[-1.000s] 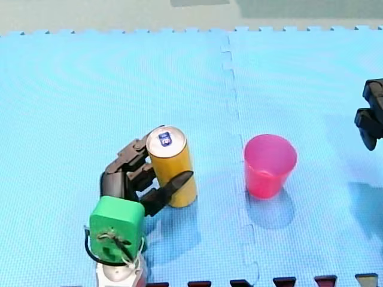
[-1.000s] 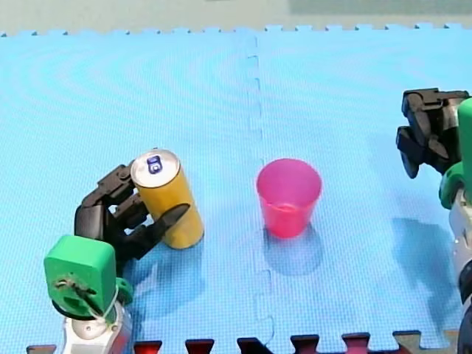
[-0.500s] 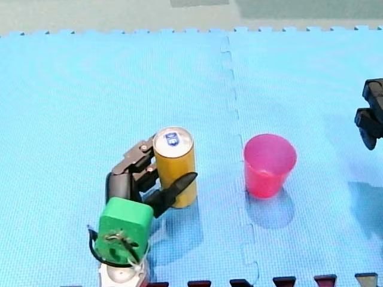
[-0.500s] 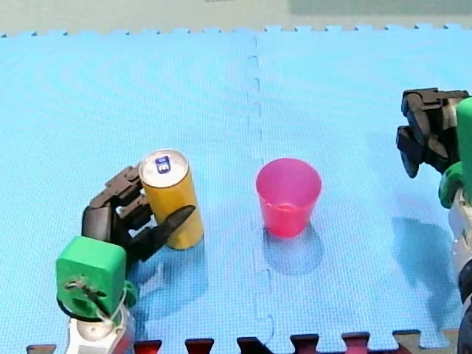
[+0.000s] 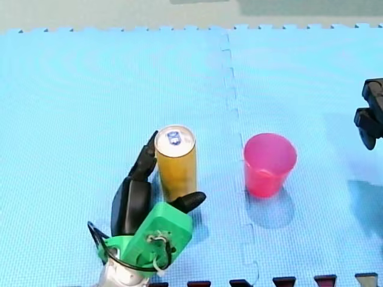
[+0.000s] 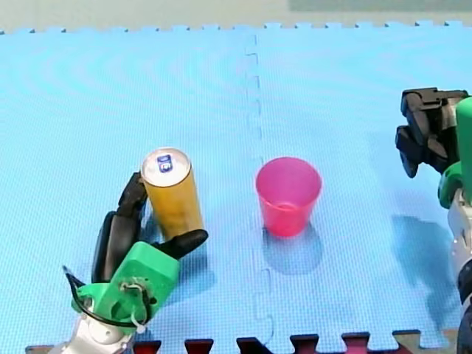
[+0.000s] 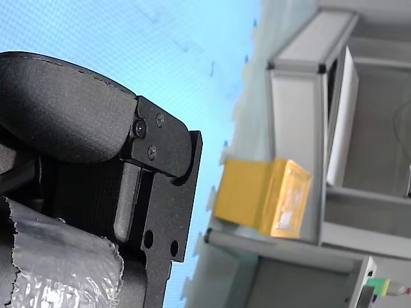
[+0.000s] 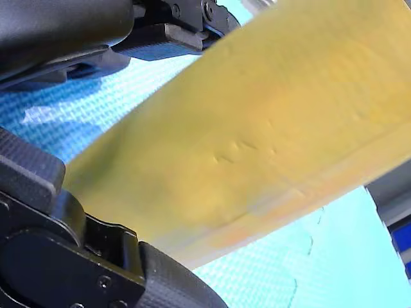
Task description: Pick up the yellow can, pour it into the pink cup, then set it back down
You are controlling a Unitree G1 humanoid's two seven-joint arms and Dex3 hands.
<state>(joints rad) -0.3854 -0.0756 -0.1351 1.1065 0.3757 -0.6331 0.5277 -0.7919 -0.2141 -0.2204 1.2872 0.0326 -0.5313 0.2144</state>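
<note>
The yellow can stands upright now, lid skyward — earlier it leaned. The left hand clamps it; the right hand, curled, is far right.

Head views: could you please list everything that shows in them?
can: one, yellow, upright, left of the cup and apart from it
cup: one, pink, upright on the mat
mat: one, blue, joined foam tiles under everything
left hand: one, black, bottom left, grasping the can
right hand: one, black, right edge, holding nothing
</note>
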